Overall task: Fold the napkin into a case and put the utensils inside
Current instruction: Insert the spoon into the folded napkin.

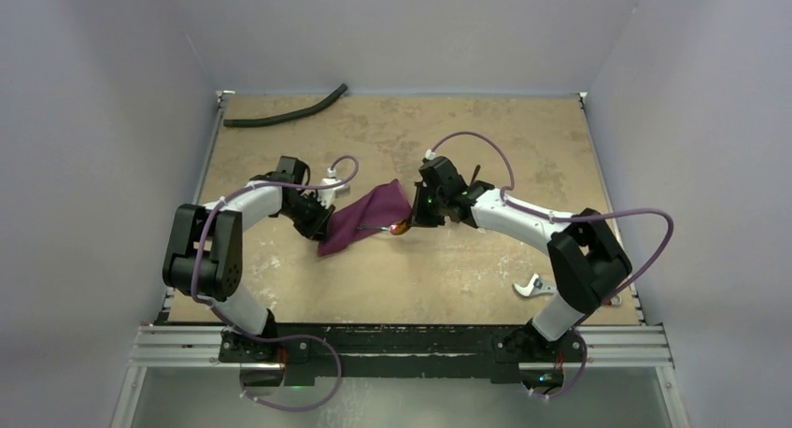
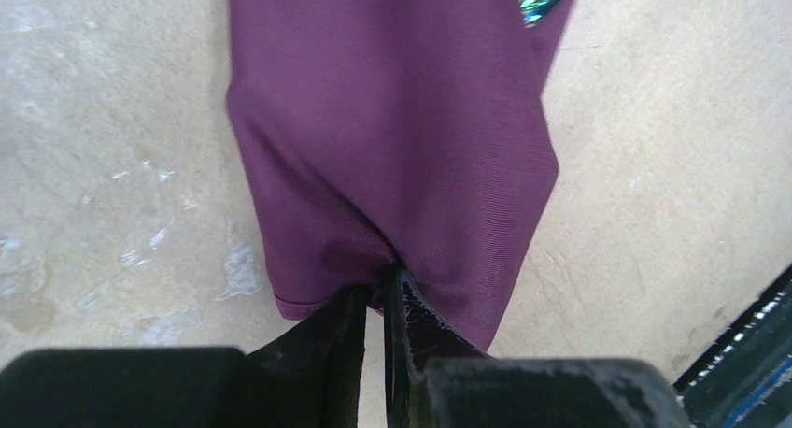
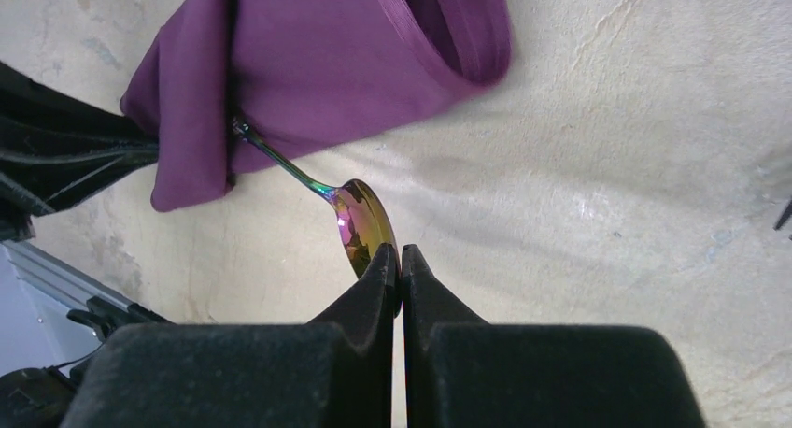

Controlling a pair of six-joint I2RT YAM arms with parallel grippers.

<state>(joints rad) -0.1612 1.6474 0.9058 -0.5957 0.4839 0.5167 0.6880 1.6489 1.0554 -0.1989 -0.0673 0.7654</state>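
Thin cloth napkin point(image 2: 392, 120) w/ slight sheen; spoon point(image 3: 364, 227) glossy iridescent metal

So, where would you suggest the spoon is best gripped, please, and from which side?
Grip the spoon by its bowl's free tip: the handle runs into the napkin. Come from the side away from the cloth, as the right gripper does.
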